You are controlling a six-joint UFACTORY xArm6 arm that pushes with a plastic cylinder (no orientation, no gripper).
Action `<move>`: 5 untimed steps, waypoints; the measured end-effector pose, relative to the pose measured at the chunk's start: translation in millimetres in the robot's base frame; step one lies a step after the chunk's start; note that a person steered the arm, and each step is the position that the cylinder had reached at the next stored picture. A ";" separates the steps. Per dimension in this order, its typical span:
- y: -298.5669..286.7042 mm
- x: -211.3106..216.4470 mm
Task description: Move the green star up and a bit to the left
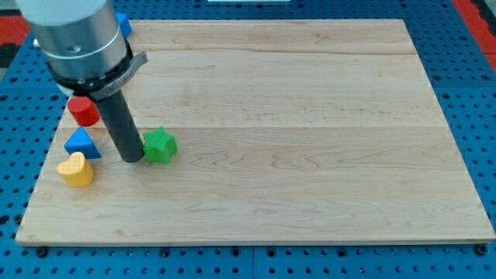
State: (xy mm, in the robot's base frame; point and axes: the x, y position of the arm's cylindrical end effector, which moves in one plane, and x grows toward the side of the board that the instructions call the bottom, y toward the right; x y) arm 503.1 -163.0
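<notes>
The green star (160,146) lies on the wooden board (310,116) in the left half, a little below mid-height. My tip (132,159) rests on the board just to the left of the star, almost touching its left side. The dark rod rises from there up to the grey arm body at the view's top left.
A red cylinder (83,111) lies near the board's left edge, partly behind the rod. A blue triangle (81,143) sits below it, and a yellow heart (76,170) below that. A blue block (124,24) peeks out beside the arm at the top left.
</notes>
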 end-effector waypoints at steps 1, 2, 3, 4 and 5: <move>-2.2 -0.1; 18.2 -20.6; 28.8 15.5; 52.0 23.8; 66.4 -13.3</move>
State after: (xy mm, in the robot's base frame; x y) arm 489.8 -96.6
